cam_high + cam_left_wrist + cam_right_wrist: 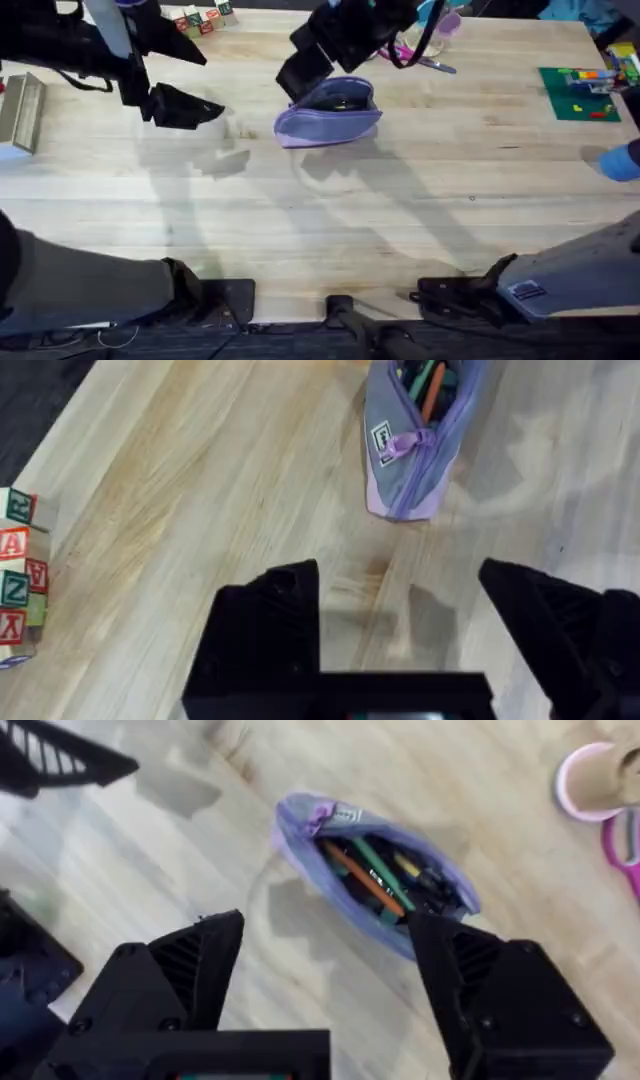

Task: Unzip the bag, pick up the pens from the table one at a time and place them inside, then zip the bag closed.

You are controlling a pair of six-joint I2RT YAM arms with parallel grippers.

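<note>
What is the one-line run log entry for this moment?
bag: unzipped, pens inside | left tool: open, empty | right tool: open, above bag

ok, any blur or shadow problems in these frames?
Overhead: both arms cast soft double shadows across the table; the right arm is dark and smeared above the bag. Right wrist: mild motion blur, pens still readable. Left wrist: bag sharp, own tool soft.

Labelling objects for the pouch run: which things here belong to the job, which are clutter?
Job:
- lavender fabric pencil pouch, unzipped
- orange pen and green pen, inside it
- pale plank wooden table

Clutter:
- lettered wooden blocks
- pink-handled scissors
- green mat with small coloured pieces
</note>
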